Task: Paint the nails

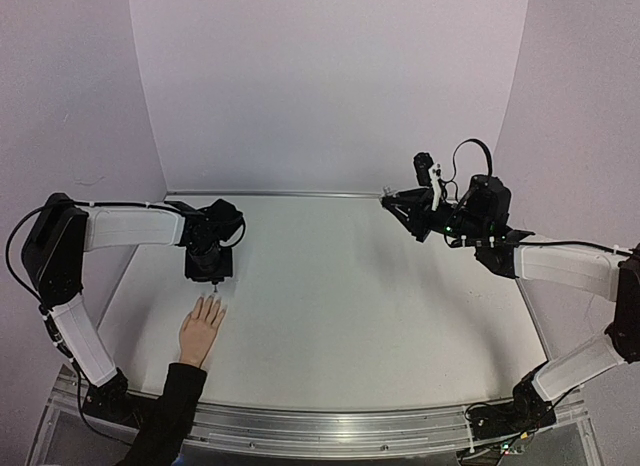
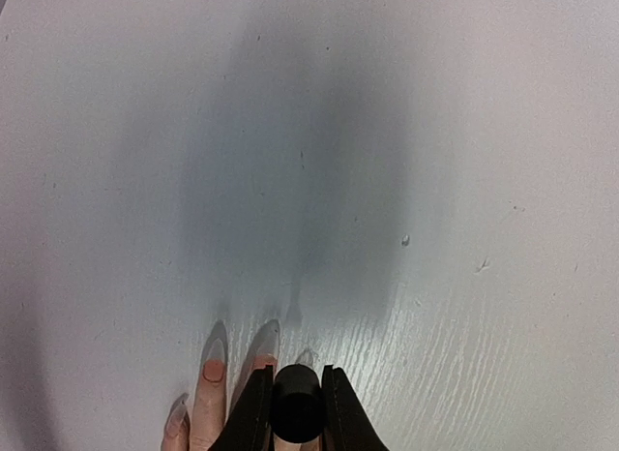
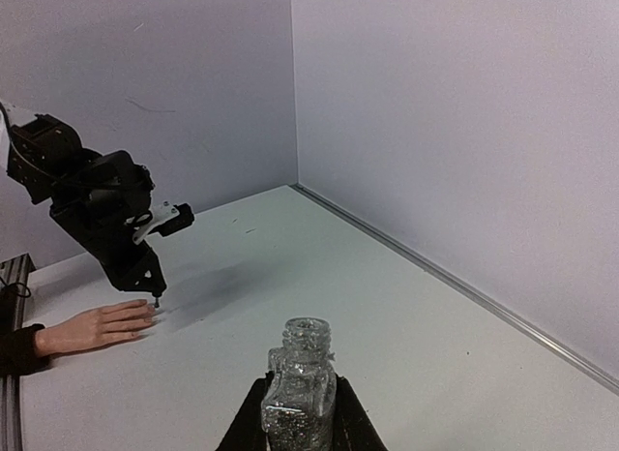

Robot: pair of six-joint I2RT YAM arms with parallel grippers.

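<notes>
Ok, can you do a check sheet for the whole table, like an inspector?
Surface: white table, faint scuffs.
Job's things: peach dummy hand lying flat, fingers spread; nails by the cap; bottle open, glittery.
Clutter: nothing seen.
Hands: left hand shut on cap above the fingertips; right hand shut on bottle, raised.
Cables: black cables loop by both arms.
Surroundings: lilac walls, metal rail at the near edge.

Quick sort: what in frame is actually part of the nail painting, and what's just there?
In the job: hand, nails, brush cap held by left gripper, open glitter bottle held by right gripper.
Just there: table, aluminium rail, walls.
</notes>
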